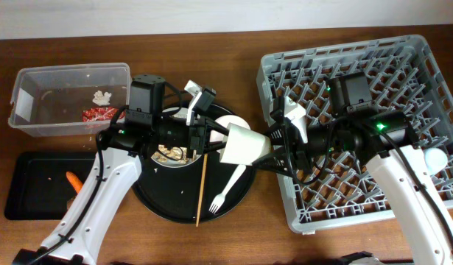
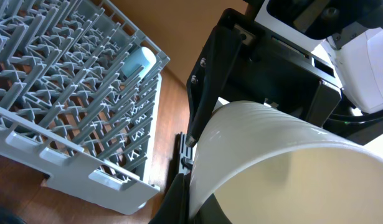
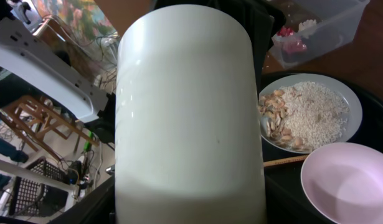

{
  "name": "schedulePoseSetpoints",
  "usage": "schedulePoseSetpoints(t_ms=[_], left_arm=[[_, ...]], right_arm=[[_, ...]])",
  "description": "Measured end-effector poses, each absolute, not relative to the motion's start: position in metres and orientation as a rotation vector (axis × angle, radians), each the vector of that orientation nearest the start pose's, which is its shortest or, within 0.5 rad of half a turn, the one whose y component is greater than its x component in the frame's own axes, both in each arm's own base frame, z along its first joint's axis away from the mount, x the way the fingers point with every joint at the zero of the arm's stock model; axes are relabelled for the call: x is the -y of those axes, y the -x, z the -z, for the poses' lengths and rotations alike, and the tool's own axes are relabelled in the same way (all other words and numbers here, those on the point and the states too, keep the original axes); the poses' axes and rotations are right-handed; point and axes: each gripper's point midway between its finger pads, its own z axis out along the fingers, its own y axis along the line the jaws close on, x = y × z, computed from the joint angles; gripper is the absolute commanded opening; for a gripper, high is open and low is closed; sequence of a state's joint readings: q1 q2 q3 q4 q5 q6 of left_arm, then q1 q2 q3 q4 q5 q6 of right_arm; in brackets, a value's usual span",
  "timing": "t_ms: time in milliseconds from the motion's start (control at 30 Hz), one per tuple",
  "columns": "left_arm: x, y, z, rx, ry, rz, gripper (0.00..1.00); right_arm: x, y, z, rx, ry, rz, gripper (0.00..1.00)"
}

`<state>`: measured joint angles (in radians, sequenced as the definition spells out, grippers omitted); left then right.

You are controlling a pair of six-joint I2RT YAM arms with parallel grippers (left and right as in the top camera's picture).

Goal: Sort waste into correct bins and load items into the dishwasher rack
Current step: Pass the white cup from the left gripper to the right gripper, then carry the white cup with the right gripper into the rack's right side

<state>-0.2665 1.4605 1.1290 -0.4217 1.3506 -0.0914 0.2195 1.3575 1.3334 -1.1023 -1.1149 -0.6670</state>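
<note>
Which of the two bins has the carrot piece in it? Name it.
The shallow black tray: the orange carrot piece lies in it. The clear tub behind it holds the red wrapper and white scrap instead.

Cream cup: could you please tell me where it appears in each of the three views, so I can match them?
Overhead: cream cup on its side at centre, just left of the dishwasher rack.
Left wrist: lower right, filling the foreground.
Right wrist: centre, filling most of the frame.
Landmarks: the dishwasher rack ties overhead to left wrist, the pink bowl overhead to right wrist.
</note>
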Motion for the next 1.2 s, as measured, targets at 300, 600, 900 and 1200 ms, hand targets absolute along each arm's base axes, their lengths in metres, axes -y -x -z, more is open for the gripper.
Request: schedulePoseSetpoints(t_ms=[300,600,900,1200], left_arm=[[0.245,-0.276,-0.259,-2.047,-0.792,1.635,0.28],[0.159,-0.316,-0.160,-2.620,-0.310,0.871,0.30],[0.090,-0.327,-0.137,-2.729,-0.071,0.543,0.29],[0.086,-0.327,-0.135,-2.739,-0.060,0.512,0.29]], right_arm=[[-0.208,-0.237,-0.286,-1.914,1.195,-1.211,0.46],[-0.152,-0.277,-0.225,-2.472,0.835,-0.692,0.40],[-0.030,-0.318,-0.238,-2.641,0.120,-0.192,0.36],[0.123,-0.303,-0.242,-2.565,-0.602,0.022,0.36]])
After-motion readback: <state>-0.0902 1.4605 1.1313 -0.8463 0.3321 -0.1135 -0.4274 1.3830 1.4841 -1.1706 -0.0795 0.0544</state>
